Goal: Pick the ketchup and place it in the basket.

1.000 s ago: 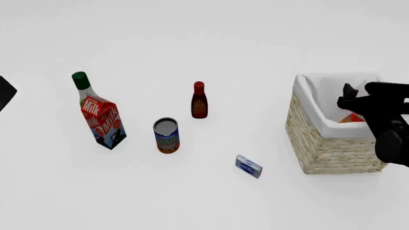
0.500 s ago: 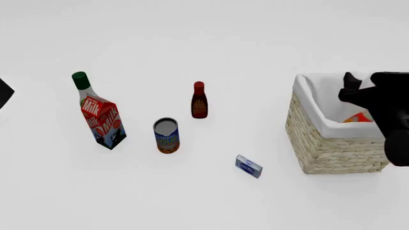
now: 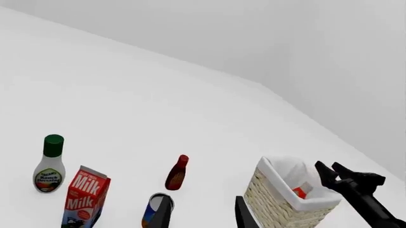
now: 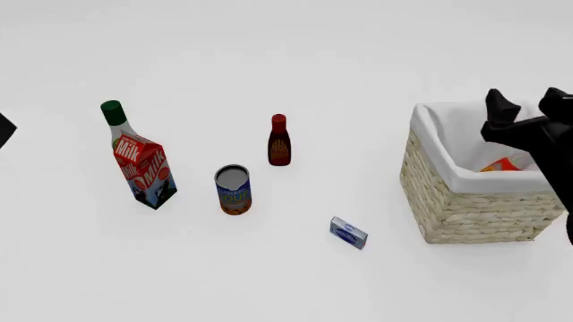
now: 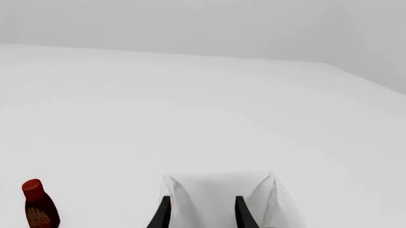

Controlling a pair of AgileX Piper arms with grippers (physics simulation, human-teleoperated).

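Observation:
The ketchup (image 4: 500, 165) lies inside the basket (image 4: 465, 208), with only a red-orange patch showing above the white lining; the left wrist view shows the ketchup (image 3: 300, 192) low in the basket (image 3: 273, 209) too. My right gripper (image 4: 528, 107) hangs open above the basket's far right side, holding nothing and clear of the bottle. In its own view the right gripper (image 5: 201, 216) looks over the basket lining (image 5: 219, 197). My left gripper (image 3: 203, 218) is open and empty at the far left, only a black corner of the arm (image 4: 4, 129) showing in the front view.
A green-capped dressing bottle (image 4: 115, 124) and a milk carton (image 4: 143, 171) stand at the left. A can (image 4: 233, 190) and a dark maroon bottle (image 4: 279, 141) stand mid-table. A small blue box (image 4: 348, 233) lies to the left of the basket.
The right gripper has risen and drifted right, away from the basket's inside, leaving the ketchup lying there. The left arm has slipped slightly further out at the left edge.

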